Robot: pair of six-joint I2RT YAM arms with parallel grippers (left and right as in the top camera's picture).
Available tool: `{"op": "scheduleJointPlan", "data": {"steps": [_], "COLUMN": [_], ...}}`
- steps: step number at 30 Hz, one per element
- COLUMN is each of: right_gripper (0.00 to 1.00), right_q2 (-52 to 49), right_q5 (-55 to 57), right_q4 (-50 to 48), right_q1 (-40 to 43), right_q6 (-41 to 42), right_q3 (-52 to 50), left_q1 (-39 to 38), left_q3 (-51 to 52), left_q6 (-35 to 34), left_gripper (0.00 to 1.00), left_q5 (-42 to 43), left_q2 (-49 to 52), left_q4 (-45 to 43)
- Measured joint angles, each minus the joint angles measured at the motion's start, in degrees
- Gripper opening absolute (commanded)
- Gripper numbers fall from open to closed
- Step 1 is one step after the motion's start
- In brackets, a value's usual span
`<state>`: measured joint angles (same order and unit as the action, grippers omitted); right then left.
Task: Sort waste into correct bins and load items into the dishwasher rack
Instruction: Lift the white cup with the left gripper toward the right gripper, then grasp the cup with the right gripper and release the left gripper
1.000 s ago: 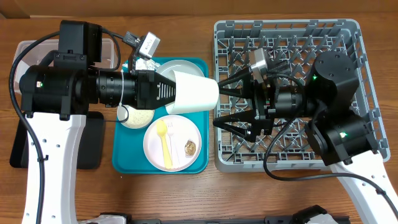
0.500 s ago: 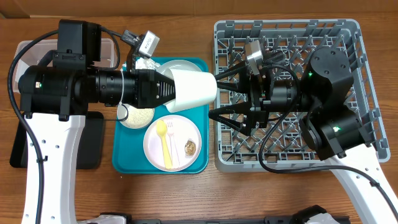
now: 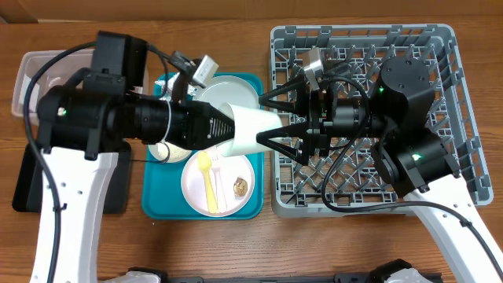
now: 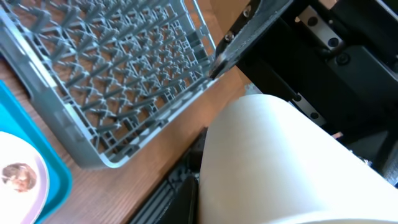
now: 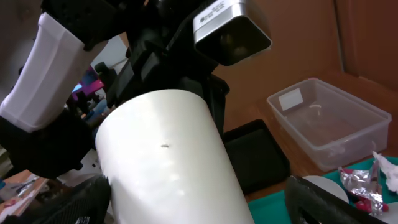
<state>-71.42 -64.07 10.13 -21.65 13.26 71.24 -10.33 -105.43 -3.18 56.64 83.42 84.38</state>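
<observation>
- Overhead, the left hand [image 3: 226, 130] is closed on the mouth end of the white cup [image 3: 250, 130]. It holds the cup on its side in the air, base pointing toward 3 o'clock.
- The cup hangs over the 3 o'clock edge of the teal tray [image 3: 157, 208], just short of the dishwasher rack [image 3: 440, 47]. The rack fills the 3 o'clock side of the tabletop [image 3: 314, 244].
- The right hand [image 3: 262, 119] reaches from over the rack toward 9 o'clock. It is open, with one finger at 12 o'clock of the cup's base and one at 6 o'clock. Whether either finger touches the cup cannot be told.
- This looks like a handover. The cup is held sideways so that its free base meets the spread fingers, probably because the rack lies on the right arm's side.
- The right wrist view shows the cup's side close up, filling the space ahead of the fingers.
- Below the cup, toward 6 o'clock on the teal tray, lies the whitish-pink plate [image 3: 192, 189]. It carries a yellow spoon, a pale pink fork and a brown food scrap [image 3: 240, 185].
- The grey plate [image 3: 228, 86] sits at the tray's 12 o'clock end.
- The clear tub [image 3: 31, 75] stands at 10 o'clock and the black tray [image 3: 27, 189] at 8 o'clock.
</observation>
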Motion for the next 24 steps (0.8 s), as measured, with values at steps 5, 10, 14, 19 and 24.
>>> {"op": "scheduleJointPlan", "data": {"steps": [5,10,14,19,24], "right_gripper": [0.93,0.93,0.94,0.98,0.97], "right_q2": [-0.02,0.0,-0.11,-0.17,-0.22], "right_q5": [0.17,-0.24,-7.06,-11.28,-15.34], "right_q4": [1.88,1.51,-2.36,-2.89,-5.38], "right_q1": [0.02,-0.42,-1.07,-1.22,-1.2], "right_q6": [-0.07,-0.42,-3.54,-4.85,-5.38], "right_q3": [0.0,0.0,0.0,0.0,0.0], "left_q1": [2.84,2.99,2.97,2.97,2.93], "left_q3": [0.0,0.0,0.0,0.0,0.0], "left_q6": [0.24,0.24,0.26,0.46,0.63], "left_gripper": [0.04,0.04,0.04,0.04,0.04], "left_q5": [-1.27,-1.36,0.61,5.33,7.48], "left_q2": [-2.86,-3.15,-3.15,-3.17,-3.41], "left_q4": [-0.13,-0.15,-0.35,-0.37,-1.27]}}
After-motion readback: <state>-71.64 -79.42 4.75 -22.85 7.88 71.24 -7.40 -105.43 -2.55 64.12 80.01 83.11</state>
